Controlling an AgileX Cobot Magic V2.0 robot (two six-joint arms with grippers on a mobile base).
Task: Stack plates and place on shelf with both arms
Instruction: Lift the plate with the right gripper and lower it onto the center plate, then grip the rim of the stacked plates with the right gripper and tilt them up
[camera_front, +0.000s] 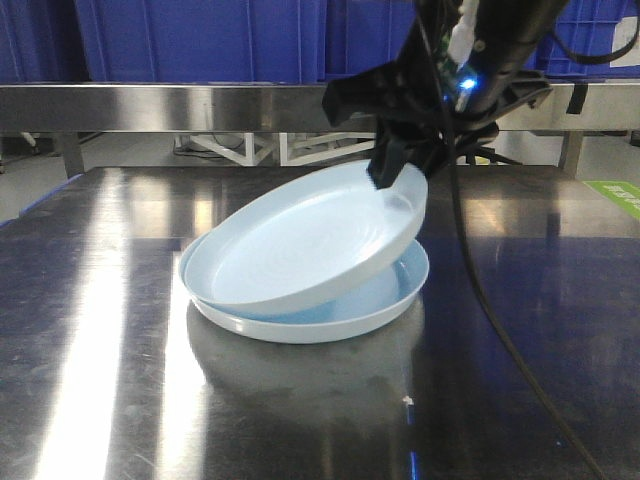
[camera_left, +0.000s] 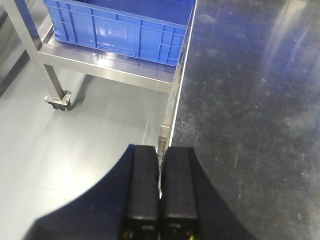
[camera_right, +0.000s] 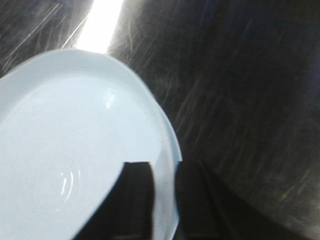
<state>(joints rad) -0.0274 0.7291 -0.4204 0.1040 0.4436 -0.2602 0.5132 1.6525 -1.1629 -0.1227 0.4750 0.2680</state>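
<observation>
**Two pale bluish-white plates near the middle of the tabletop.** The lower plate (camera_front: 330, 318) lies flat on the steel tabletop (camera_front: 100, 350). The upper plate (camera_front: 300, 240) leans on it, with its left rim resting in the lower plate and its right rim raised. The right tool (camera_front: 397, 178) pinches the raised rim. The blurred right wrist view shows the rim between one finger over the plate's face and one beneath it. The right arm is cut off at the top edge, and a black cable (camera_front: 480, 290) trails down from it.

The left tool (camera_left: 160, 152), unseen in the front view, has its fingers pressed together on nothing, above the tabletop's edge. Beyond that edge a blue crate (camera_left: 120, 30) sits on a steel frame (camera_left: 100, 67) with a caster (camera_left: 59, 102).

Behind the plates runs the shelf (camera_front: 200, 105), with blue crates (camera_front: 200, 40) above it. A green label (camera_front: 612, 195) at the right edge bears writing too small to read.
</observation>
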